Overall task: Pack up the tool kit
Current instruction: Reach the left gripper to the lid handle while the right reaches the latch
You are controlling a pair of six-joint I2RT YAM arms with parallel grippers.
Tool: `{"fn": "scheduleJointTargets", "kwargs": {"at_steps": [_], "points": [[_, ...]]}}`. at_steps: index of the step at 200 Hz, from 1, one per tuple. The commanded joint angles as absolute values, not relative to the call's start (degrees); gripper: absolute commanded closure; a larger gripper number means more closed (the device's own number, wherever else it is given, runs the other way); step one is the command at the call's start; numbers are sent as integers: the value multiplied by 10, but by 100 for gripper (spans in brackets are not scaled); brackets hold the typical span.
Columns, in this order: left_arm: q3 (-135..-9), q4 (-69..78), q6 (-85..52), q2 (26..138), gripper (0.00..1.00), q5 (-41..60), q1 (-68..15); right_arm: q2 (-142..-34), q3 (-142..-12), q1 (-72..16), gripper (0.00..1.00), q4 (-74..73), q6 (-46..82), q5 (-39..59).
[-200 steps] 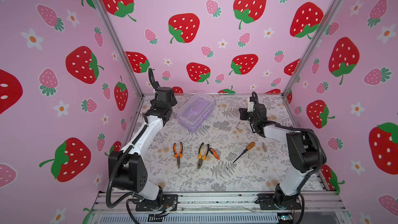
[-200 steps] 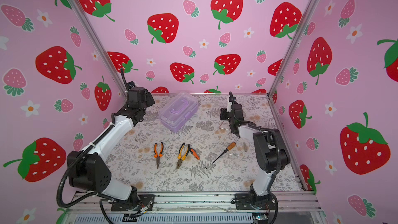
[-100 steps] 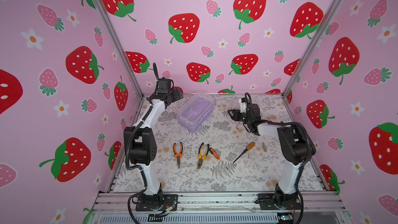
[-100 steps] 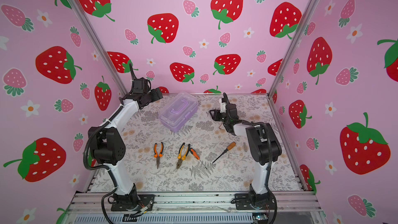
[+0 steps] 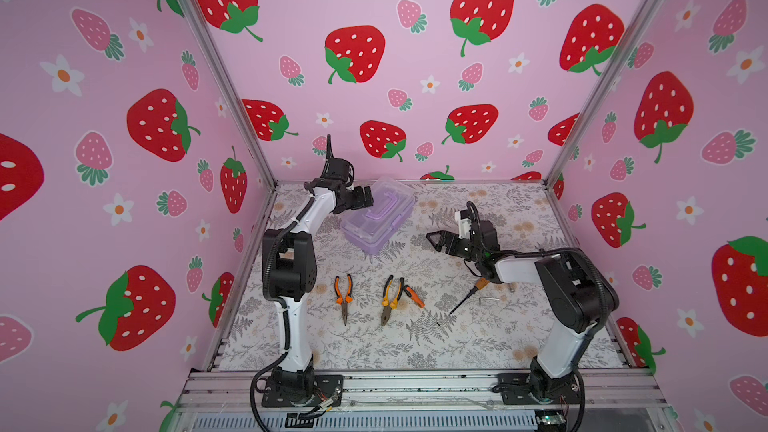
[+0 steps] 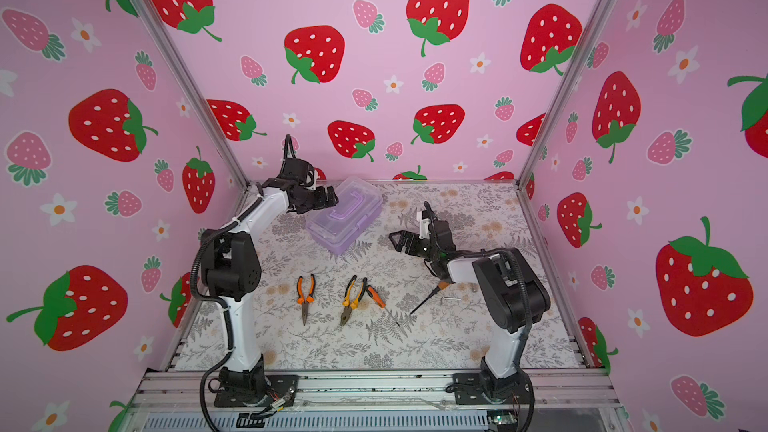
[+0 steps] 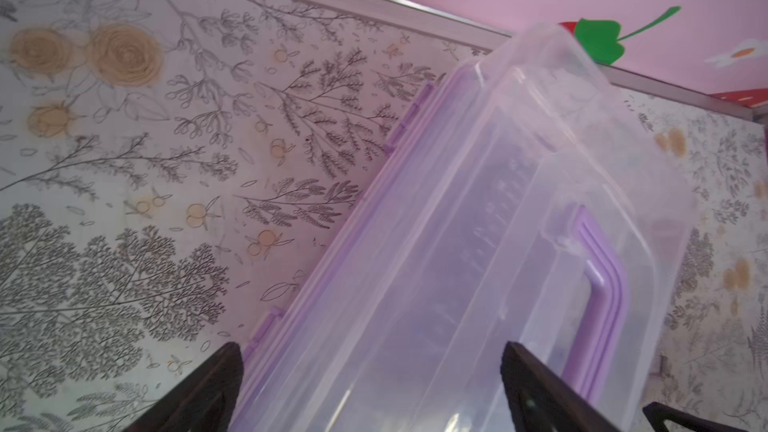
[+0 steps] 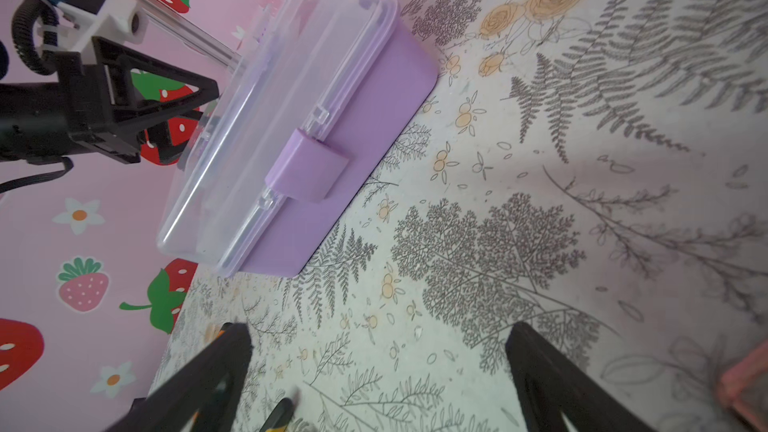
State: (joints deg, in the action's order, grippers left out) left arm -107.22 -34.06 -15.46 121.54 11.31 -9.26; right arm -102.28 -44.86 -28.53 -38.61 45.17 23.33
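Note:
The tool kit [image 5: 378, 218] [image 6: 345, 214] stands at the back of the mat, a lilac base under a clear lid with a purple handle. The lid is down, and its purple latch [image 8: 307, 168] faces the right arm. My left gripper [image 5: 368, 197] [image 7: 370, 351] is open at the case's back left end. Its fingers [image 7: 220, 380] hover above the lid there without gripping it. My right gripper [image 5: 432, 238] [image 8: 379, 330] is open over bare mat to the right of the case, pointing toward it, with nothing between its fingers.
Loose tools lie in a row on the front half of the mat: orange-handled long-nose pliers [image 5: 344, 295], yellow-and-black pliers [image 5: 390, 297], a small orange screwdriver [image 5: 415, 297], a longer screwdriver [image 5: 467, 297] and a hex key [image 5: 488, 297]. Pink walls close in on three sides.
The right gripper has opened wide and moved left and back, toward its base. The left gripper has swung right, up to the case's end, and its elbow has come down.

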Motion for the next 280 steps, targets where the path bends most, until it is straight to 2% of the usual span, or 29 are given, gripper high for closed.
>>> {"fn": "scheduleJointTargets", "kwargs": {"at_steps": [1,92,123,182,201,246,280], "points": [[-1089,-363,-128,1212,1,112,-105,-993,-433,-293,1,-399,491,219],[-1059,-354,-134,1218,0,91,-137,-974,-423,-309,1,-383,513,244],[-1039,-351,-141,1200,8,88,-146,-994,-437,-309,5,-378,510,249],[-1013,-350,-170,1169,15,98,-172,-1065,-518,-293,11,-352,509,308],[-1013,-366,-168,1162,14,83,-185,-1081,-540,-282,11,-348,510,322],[-1056,-418,-146,1179,11,-29,-215,-1114,-588,-257,11,-331,503,344],[-1106,-443,-144,1213,8,-65,-218,-1151,-636,-246,16,-345,507,386]]}}
